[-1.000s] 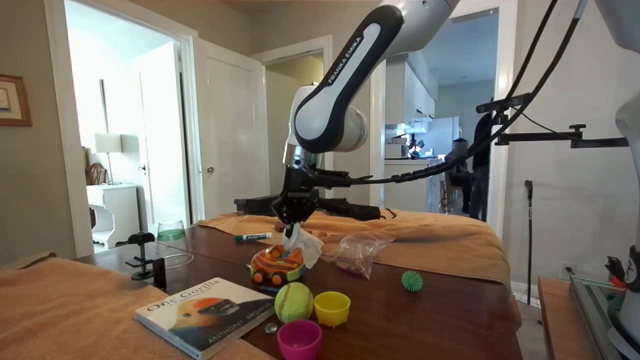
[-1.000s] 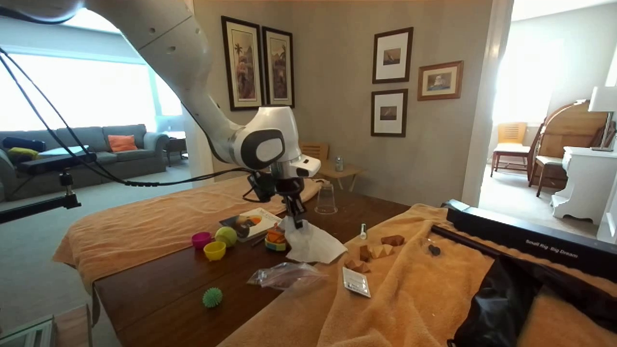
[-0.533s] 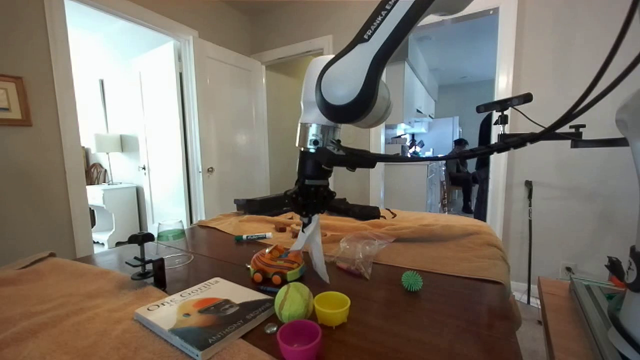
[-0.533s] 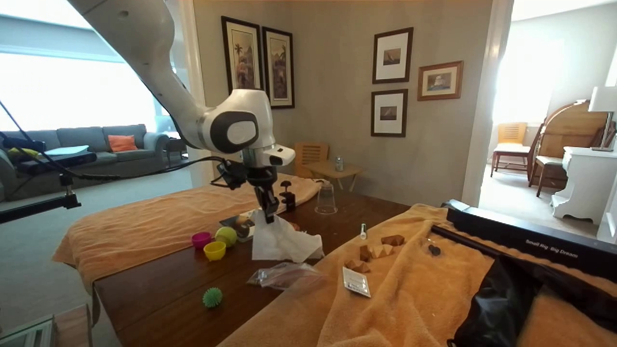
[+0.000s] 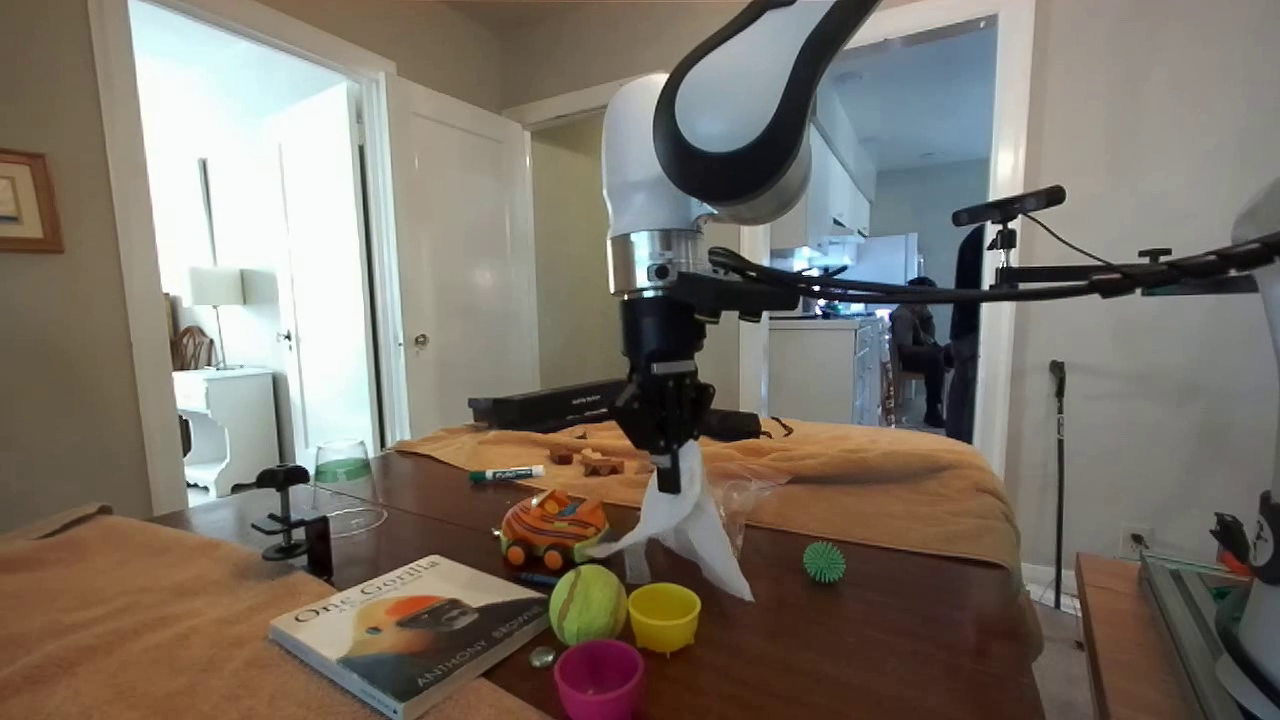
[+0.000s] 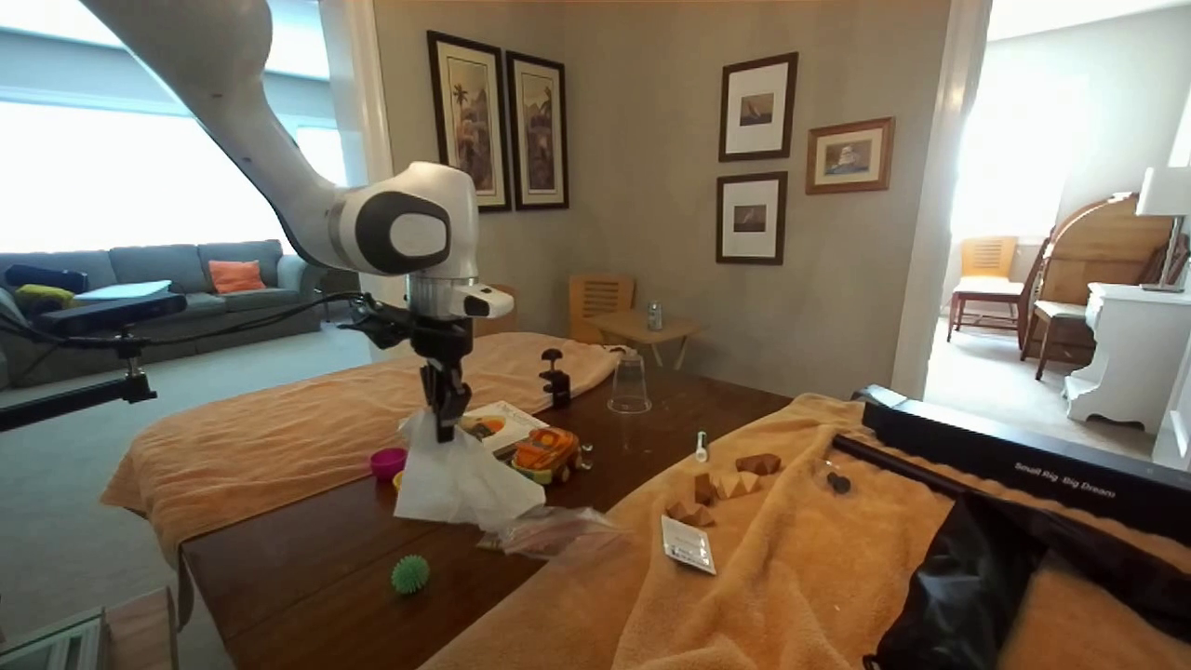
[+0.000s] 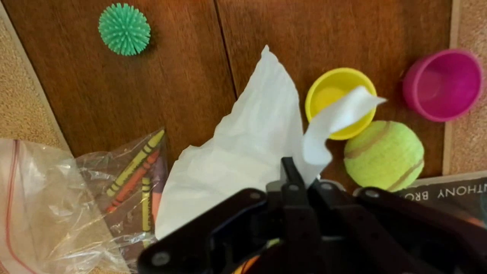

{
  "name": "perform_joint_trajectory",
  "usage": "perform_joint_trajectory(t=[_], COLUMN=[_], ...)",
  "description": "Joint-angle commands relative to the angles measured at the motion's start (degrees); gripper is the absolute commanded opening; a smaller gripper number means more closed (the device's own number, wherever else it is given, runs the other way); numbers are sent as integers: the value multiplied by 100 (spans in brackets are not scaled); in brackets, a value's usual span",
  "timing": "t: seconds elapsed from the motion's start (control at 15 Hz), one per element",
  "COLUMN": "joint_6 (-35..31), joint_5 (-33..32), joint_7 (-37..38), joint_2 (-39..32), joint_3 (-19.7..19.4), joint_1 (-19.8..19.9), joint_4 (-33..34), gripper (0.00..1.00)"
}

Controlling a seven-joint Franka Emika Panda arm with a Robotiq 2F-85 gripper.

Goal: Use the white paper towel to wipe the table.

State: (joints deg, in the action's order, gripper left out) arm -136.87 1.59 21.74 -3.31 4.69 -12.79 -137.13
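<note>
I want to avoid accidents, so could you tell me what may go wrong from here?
The claw pinches the white paper towel with much of it hanging loose, so it might bunch up instead of wiping flat. In the wrist view, one towel corner overlaps the yellow cup, so a sweep that way could knock the cup. The plastic bag holding crayons lies beside the towel and might get dragged along.
</note>
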Motion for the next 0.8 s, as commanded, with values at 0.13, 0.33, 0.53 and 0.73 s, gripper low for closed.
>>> perform_joint_trajectory(t=[0.13, 0.33, 0.53, 0.73], joint_6=[-683, -1385, -1822, -2027], joint_5=[411, 854, 1066, 977], joint_7=[-603, -1025, -1320, -1529], joint_2=[-134, -536, -964, -1270], joint_3=[169, 152, 166, 175], joint_1=[223, 366, 537, 682], joint_4=[-333, -353, -294, -280], gripper=[0, 0, 0, 0])
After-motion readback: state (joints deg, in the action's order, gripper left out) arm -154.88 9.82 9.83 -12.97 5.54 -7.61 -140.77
